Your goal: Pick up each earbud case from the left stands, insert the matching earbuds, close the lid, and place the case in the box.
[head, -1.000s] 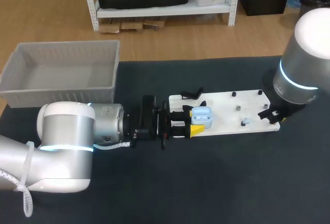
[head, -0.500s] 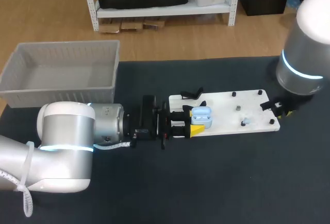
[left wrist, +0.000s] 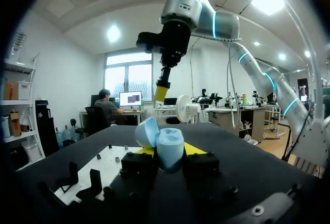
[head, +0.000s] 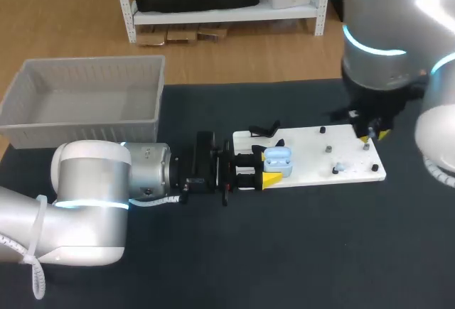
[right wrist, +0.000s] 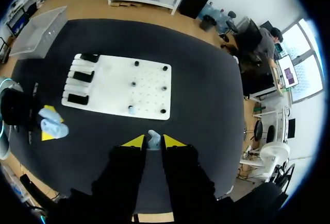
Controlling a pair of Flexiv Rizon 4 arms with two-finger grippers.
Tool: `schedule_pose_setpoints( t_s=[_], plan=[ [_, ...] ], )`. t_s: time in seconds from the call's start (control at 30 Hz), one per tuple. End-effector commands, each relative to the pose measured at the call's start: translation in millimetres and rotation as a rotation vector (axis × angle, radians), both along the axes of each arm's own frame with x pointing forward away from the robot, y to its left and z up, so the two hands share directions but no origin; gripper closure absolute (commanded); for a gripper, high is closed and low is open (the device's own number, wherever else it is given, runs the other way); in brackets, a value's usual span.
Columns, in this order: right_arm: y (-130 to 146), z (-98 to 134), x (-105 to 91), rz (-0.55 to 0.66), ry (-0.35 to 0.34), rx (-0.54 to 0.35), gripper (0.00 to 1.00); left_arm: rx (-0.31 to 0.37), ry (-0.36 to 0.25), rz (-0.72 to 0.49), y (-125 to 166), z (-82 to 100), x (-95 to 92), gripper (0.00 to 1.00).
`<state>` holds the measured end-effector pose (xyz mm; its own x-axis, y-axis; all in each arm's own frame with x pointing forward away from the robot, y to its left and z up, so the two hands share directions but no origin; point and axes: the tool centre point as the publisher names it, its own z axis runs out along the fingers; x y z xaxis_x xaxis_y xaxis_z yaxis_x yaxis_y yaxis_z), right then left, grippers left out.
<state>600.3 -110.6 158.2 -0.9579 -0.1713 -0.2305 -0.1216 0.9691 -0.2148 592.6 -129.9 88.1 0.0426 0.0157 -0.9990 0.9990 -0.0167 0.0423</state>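
Clamping the open-lidded light-blue earbud case between its yellow tips, the left gripper holds it over the left end of the white peg board, just beside the black stands. The right gripper hangs high above the board's right end, its fingers pinched together on a pale-blue earbud. The grey plastic box stands well apart, at the table's far left corner.
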Motion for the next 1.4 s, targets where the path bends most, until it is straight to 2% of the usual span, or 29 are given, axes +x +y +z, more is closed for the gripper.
schedule_pose_setpoints(
  t_s=[0.03,0.1,0.67,0.7,0.8,1.0,1.1,1.17,1.4],
  plan=[
    [26,9,-14.6,0.014,0.006,-0.036,1.00,-0.002,0.001,-0.002,0,-0.4,0.7,1.00],
    [33,10,-19.9,0.040,0.000,-0.040,1.00,-0.002,0.001,-0.002,0,-0.4,0.7,1.00],
    [33,10,-19.9,0.040,0.000,-0.040,1.00,-0.002,0.001,-0.002,0,-0.4,0.7,1.00],
    [37,11,-18.9,-0.007,0.012,-0.003,1.00,-0.002,0.001,-0.002,0,-0.4,0.7,1.00],
    [45,13,-22.9,-0.127,0.034,0.021,1.00,-0.002,0.001,-0.002,0,-0.4,0.7,1.00],
    [63,14,-42.8,-0.299,0.064,0.021,1.00,-0.002,0.001,-0.002,0,-0.4,0.7,1.00],
    [75,14,-51.4,-0.329,0.054,-0.017,1.00,-0.002,0.001,-0.002,0,-0.4,0.7,1.00],
    [85,14,-53.2,-0.342,0.046,-0.012,1.00,-0.002,0.001,-0.002,0,-0.4,0.7,1.00],
    [103,5,-52.3,-0.343,0.061,0.057,1.00,-0.002,0.001,-0.002,0,-0.4,0.7,1.00]
  ],
)
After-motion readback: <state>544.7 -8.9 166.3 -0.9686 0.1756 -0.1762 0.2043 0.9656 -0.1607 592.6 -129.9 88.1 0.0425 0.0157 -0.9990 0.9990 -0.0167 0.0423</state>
